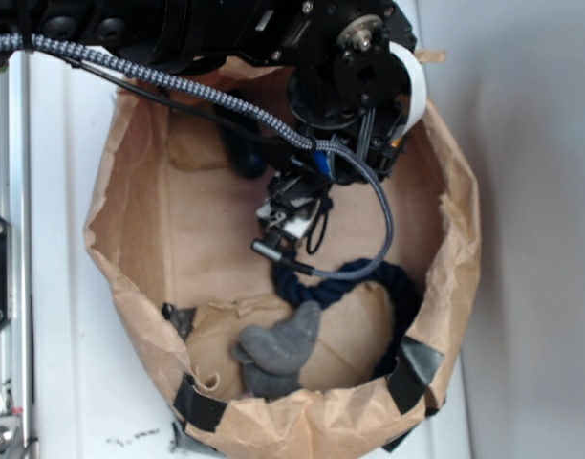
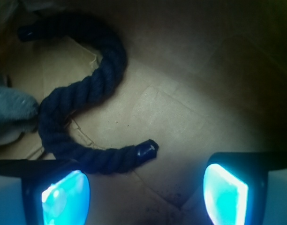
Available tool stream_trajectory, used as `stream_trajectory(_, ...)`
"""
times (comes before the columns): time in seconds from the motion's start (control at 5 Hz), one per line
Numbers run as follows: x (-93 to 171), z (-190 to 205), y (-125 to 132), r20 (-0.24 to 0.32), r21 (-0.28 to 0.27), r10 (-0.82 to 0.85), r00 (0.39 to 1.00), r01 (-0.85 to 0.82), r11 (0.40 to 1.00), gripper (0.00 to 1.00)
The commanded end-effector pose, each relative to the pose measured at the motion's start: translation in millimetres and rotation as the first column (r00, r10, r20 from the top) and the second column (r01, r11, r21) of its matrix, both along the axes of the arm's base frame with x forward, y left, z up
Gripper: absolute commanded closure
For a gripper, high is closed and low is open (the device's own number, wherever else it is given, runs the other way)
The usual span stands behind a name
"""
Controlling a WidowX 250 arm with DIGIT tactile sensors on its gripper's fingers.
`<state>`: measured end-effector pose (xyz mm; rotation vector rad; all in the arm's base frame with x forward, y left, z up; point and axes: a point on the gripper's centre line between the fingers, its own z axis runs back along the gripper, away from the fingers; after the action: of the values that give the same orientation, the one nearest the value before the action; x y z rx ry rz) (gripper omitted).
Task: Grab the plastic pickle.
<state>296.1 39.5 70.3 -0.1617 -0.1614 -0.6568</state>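
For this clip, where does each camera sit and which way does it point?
Exterior: overhead, looking down into the paper bag; shows the arm and end effector.
Wrist: on the end effector, looking at the bag floor; both glowing fingertips frame the bottom edge, open with nothing between.
Shared: the navy rope and grey soft object. The pickle shows in neither.

We see a tan-brown paper bag [image 1: 140, 191] with its rim rolled down, patched with black tape [image 1: 415, 368] at the lower edge. Inside lies a navy twisted rope [image 2: 99, 84] — its cut end [image 2: 147, 150] glossy and dark — beside a grey lumpy soft object [image 1: 278, 346]. The arm [image 1: 273, 38] is black, trailed by a cable [image 1: 159, 76] braided in black and white. The gripper's 2 pads [image 2: 64, 197] glow cyan-blue — bright at the wrist view's bottom. The surface [image 1: 531, 239] around is white.
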Motion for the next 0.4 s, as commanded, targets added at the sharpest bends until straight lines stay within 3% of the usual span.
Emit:
stream_trajectory(0.0,-7.9,15.3,21.0,0.01,0.012,-0.114,0.993,0.114,0.993,0.0)
stream_trajectory(0.2,-22.7,21.4,24.6,-0.01,0.007,-0.154,0.988,0.154,0.988,0.0)
